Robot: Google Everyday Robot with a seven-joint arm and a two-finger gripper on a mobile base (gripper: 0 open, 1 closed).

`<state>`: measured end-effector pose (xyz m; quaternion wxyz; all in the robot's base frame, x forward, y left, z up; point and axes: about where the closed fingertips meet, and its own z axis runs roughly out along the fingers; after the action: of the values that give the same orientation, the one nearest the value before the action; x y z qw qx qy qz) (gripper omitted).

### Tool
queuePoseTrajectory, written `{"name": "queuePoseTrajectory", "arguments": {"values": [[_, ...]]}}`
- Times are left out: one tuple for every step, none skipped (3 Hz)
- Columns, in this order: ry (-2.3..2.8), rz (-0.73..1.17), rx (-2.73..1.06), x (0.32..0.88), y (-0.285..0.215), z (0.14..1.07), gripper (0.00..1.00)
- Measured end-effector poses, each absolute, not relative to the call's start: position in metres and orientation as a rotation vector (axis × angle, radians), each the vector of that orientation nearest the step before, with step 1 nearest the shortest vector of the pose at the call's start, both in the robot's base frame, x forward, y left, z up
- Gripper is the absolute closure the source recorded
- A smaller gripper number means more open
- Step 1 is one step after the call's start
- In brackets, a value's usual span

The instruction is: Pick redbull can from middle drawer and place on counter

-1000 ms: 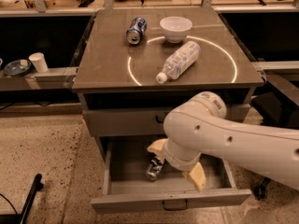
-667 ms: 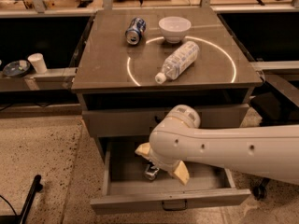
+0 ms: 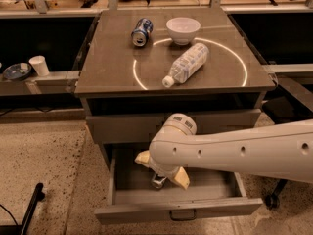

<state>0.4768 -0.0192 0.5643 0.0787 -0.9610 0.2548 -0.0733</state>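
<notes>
The middle drawer (image 3: 178, 210) is seen pulled out at the foot of the cabinet, its dark loop handle (image 3: 182, 215) facing forward, while the like drawer (image 3: 122, 126) just above it is closed. The hand (image 3: 162, 169) is lowered inside the open drawer, reached there by a thick white arm (image 3: 234, 151) that enters from the right. The redbull can (image 3: 158, 181) is found on the drawer floor directly under the hand, only its lower part being visible. The hand is open, not clenched on the can. On the desk (image 3: 107, 67) a thin white ring (image 3: 136, 75) is marked. A clear bottle (image 3: 186, 64) is laid on its side within the ring, cap toward the front. A white bowl (image 3: 183, 30) is set on the ring's far edge, and a blue-and-white can (image 3: 141, 32) is laid on its side just left of the bowl. On a lower ledge at the left, a white cup (image 3: 39, 65) and a dark dish (image 3: 17, 71) are placed side by side.
</notes>
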Motion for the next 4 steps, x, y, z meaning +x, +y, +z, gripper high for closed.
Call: {"name": "queuePoseTrajectory", "arguments": {"values": [[0.713,-0.206,-2.898,0.475,-0.021,0.563,0.00],[0.643,-0.210,-2.912,0.486,-0.016,0.542,0.00],[0.591,-0.232,-2.905,0.503,-0.013,0.511,0.00],[0.540,-0.258,-2.895,0.522,-0.006,0.477,0.00]]}}
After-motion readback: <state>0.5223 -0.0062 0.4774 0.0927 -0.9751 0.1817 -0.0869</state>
